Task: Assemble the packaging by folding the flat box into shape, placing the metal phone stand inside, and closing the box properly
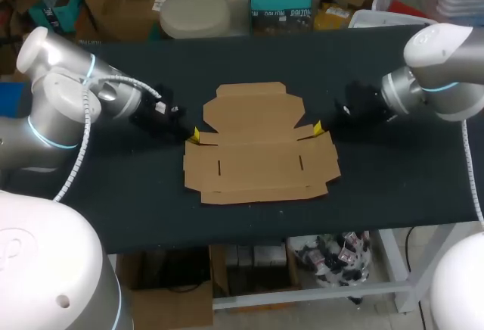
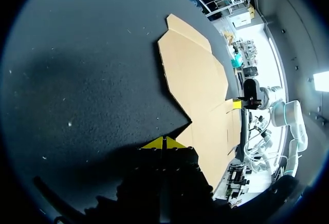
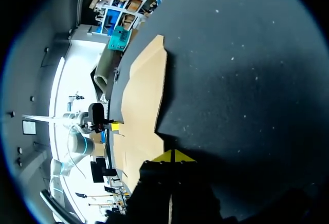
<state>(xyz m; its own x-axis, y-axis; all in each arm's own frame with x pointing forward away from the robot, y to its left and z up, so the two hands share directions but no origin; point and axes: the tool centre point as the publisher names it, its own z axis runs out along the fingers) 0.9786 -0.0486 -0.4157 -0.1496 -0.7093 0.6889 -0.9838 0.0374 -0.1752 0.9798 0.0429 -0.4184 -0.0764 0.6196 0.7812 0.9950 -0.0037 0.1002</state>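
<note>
Both left claw (image 1: 195, 135) and right claw (image 1: 318, 127) beside flat cardboard box (image 1: 257, 160)

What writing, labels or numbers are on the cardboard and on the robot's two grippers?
None can be read.
The flat box: plain brown cardboard, with no print on the face that shows.
The left gripper and the right gripper: no mark that can be made out.

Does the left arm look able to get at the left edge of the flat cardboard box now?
Likely yes: the left gripper sits right at the left edge of the flat box, with nothing between them. It looks shut, so it would have to open to grasp.
</note>
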